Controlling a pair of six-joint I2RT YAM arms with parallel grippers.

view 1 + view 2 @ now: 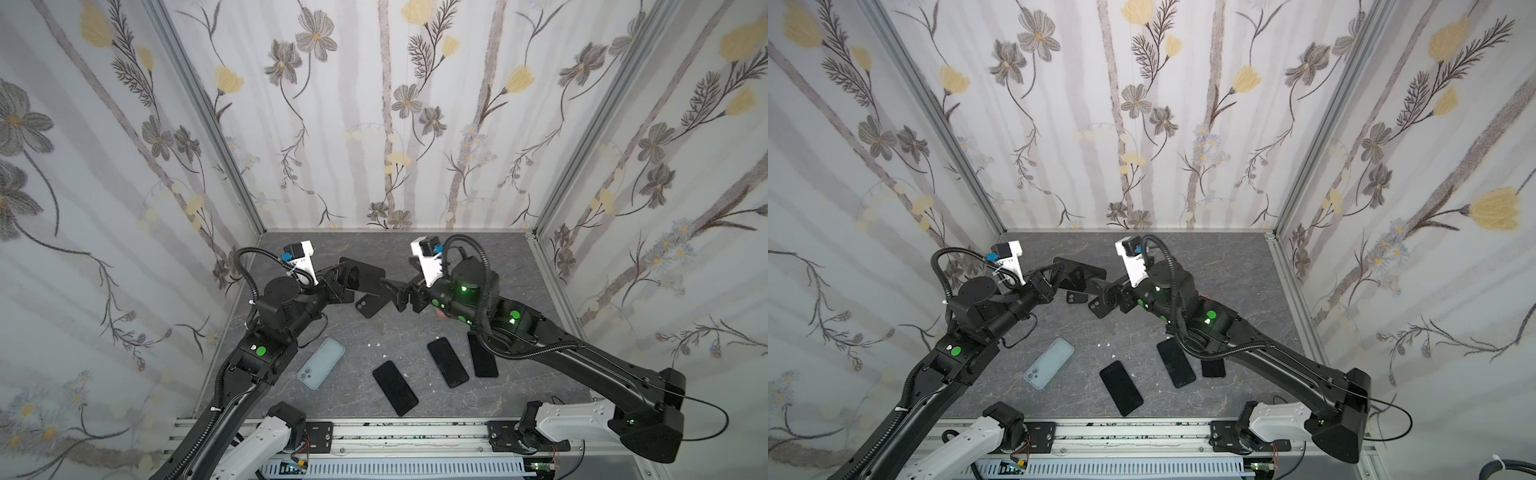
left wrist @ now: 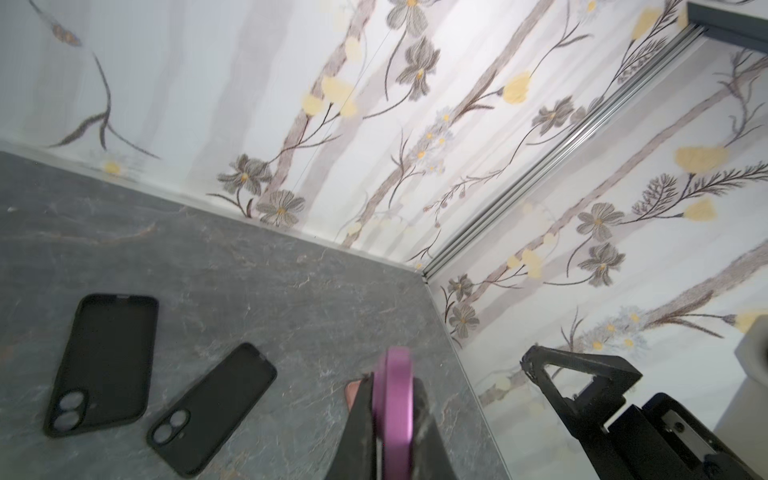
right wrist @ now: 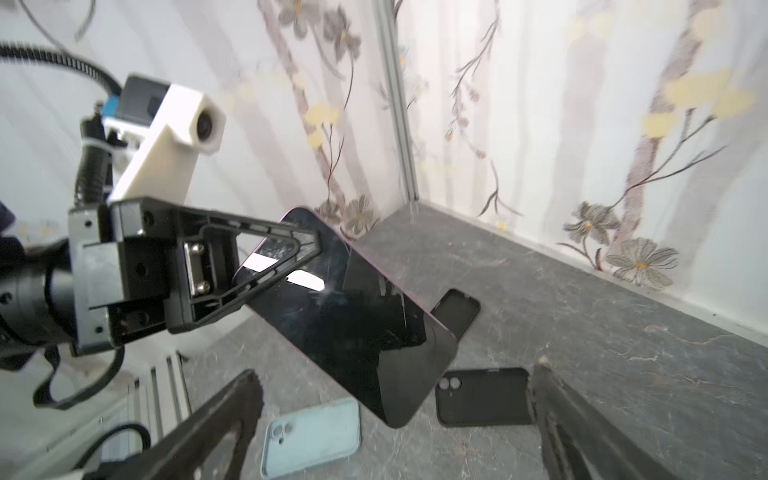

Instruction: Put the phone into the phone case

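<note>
Seating the phone calls for a controlled descent by the left arm alone. Stations across the table (image 1: pixel 374 245), as seen in a top view:

1. Light blue phone case (image 1: pixel 321 363): lies flat toward the front-left corner, well apart from the work. It cannot be told which case is intended, so select one before descending.
2. Left gripper (image 1: pixel 341 277): jaws clamped on the two faces of the phone (image 1: pixel 368 275), near one short end. The phone has a black screen and a purple rim. It hangs tilted in the air over the far middle of the table.
3. Black phone case (image 1: pixel 370 305) and second black phone case (image 1: pixel 1076 297): both lie flat just below the phone, apparently cavity up.
4. Right gripper (image 1: pixel 392 296): jaws spread wide and empty, just beside the phone's free end.
5. Spare phones (image 1: pixel 395 387): three lie screen up from the middle of the front edge toward the right. Leave them alone.

Recommended procedure:
- Back the right gripper clear first, since its fingertip would probably foul any swing of the phone.
- Level the phone and match its camera end to the case's lens cut-outs.
- Enter the free end under the case lip, then press the gripped end down.
- An unheld case is likely to stay put under a downward press, so keep the free gripper clear.
</note>
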